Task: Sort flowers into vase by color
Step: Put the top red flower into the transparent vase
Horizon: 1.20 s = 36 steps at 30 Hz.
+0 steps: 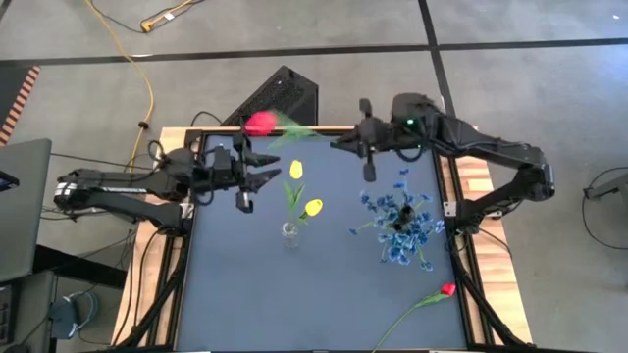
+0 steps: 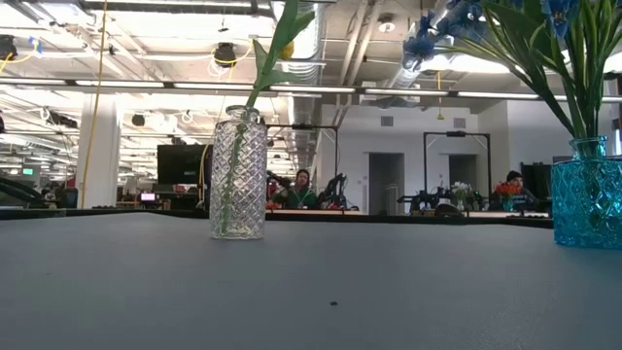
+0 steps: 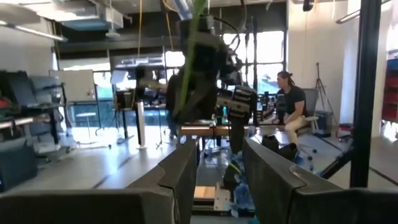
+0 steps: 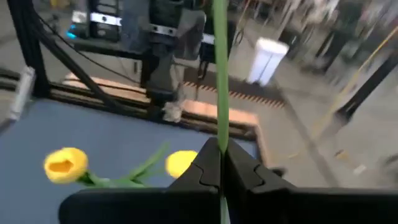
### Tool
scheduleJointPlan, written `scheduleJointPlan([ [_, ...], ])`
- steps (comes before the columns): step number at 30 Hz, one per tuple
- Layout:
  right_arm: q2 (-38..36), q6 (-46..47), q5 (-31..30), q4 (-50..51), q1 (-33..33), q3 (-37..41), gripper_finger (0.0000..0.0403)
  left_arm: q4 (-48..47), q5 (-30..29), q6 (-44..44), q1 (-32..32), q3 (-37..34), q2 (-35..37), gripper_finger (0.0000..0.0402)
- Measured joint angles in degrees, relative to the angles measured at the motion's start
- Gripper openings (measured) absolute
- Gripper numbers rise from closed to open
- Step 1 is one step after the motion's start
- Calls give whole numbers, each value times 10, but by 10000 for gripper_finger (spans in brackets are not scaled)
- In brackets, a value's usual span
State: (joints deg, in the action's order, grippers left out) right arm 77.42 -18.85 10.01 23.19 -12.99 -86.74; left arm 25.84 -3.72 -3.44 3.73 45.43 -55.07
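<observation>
Above the blue table, right gripper reaches left, clamped on a red tulip's stem; left gripper hovers open nearby

The desk has a blue-grey top and stands on a grey floor crossed by dark lines, where a yellow cable trails. Beyond the desk's far edge lies an open hall with ceiling lights, a white pillar, and seated people.
</observation>
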Motion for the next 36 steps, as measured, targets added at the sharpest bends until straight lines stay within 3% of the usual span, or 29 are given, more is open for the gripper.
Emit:
scheduleJointPlan([
  [3,20,48,5,6,3,0,25,50,3,-4,0,0,-41,119],
  [13,43,81,5,-9,44,0,26,206,-1,-90,0,-1,-138,119],
  [17,46,88,6,-20,53,0,26,248,32,-106,-1,-1,-161,119],
  [24,52,90,4,-23,50,0,27,294,1,-121,-12,-1,-173,119],
  [36,73,89,5,-25,51,0,28,318,-2,-119,-12,-1,-173,119],
])
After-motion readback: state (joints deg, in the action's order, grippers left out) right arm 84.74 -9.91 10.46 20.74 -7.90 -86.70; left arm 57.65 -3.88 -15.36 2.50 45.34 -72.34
